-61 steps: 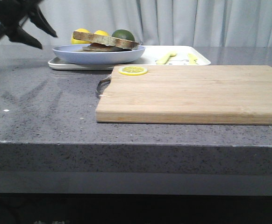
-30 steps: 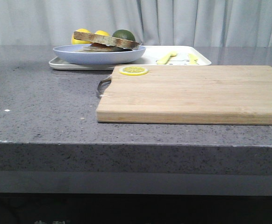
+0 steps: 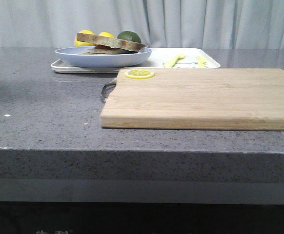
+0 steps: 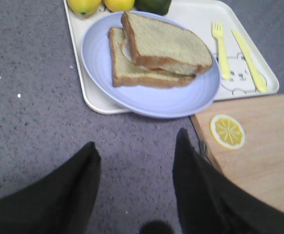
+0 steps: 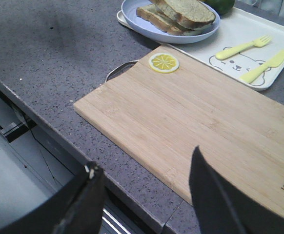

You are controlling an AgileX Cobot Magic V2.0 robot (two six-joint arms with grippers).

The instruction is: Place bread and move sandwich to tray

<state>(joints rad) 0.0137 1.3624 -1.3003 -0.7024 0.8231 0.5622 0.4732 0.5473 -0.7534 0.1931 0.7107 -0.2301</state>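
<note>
Item one, the sandwich (image 4: 152, 56): two brown-crusted slices, the upper one, the bread (image 4: 164, 44), lying skewed across the lower. It rests in the pale blue plate (image 4: 147, 100), which sits on the left end of the white tray (image 4: 259, 83) at the far edge of the counter (image 3: 44, 112).

Item two, our left gripper (image 4: 134, 161): fingers (image 4: 78, 180) spread apart with nothing between them, hanging over bare counter on the near side of the plate, clear of plate and sandwich alike. It does not show in the front view.

Item three, our right gripper (image 5: 144, 183): fingers (image 5: 210, 195) likewise parted and empty, over the near edge of the wooden cutting board (image 5: 195, 122), well apart from the tray.

Item four, tray contents besides the plate: a yellow fork (image 4: 222, 48) and yellow knife (image 4: 249, 61) on the right half, laid over a printed bear face; two yellow lemons (image 4: 100, 5) and a dark green fruit (image 4: 154, 5) at the far left corner, behind the plate.

Item five, the cutting board: set just in front of the tray, with a metal handle (image 5: 120, 70) on its left end. A lemon slice (image 5: 163, 62) lies at its far left corner, closest to the plate. Between our left gripper and the plate we see only open counter.
</note>
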